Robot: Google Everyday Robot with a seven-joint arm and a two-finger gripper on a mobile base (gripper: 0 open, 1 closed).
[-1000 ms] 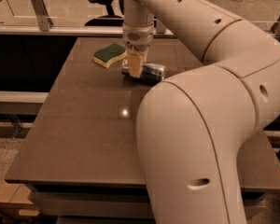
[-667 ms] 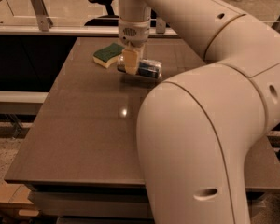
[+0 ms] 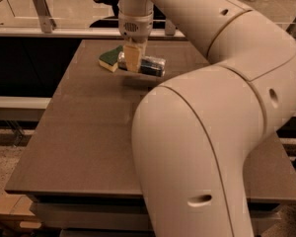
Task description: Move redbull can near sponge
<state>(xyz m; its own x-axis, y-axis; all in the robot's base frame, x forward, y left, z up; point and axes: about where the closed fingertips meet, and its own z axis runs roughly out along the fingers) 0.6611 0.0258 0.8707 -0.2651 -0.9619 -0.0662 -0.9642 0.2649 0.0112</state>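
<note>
The redbull can (image 3: 152,66), silver with dark blue panels, lies sideways in my gripper (image 3: 132,62), which is shut on its left part. The can hangs just above the table, with its shadow on the top below it. The sponge (image 3: 109,58), dark green over pale yellow, lies on the table right beside the can's left end, partly behind the fingers. Whether can and sponge touch I cannot tell. All this is at the far middle of the table.
The brown table (image 3: 79,132) reaches to a near edge at the bottom. My big white arm (image 3: 207,132) fills the right half and hides that side of the table. A railing (image 3: 44,9) and an office chair (image 3: 108,1) stand behind the table.
My gripper has lifted the can a little off the table and carried it slightly left, closer to the sponge. The sponge has not moved.
</note>
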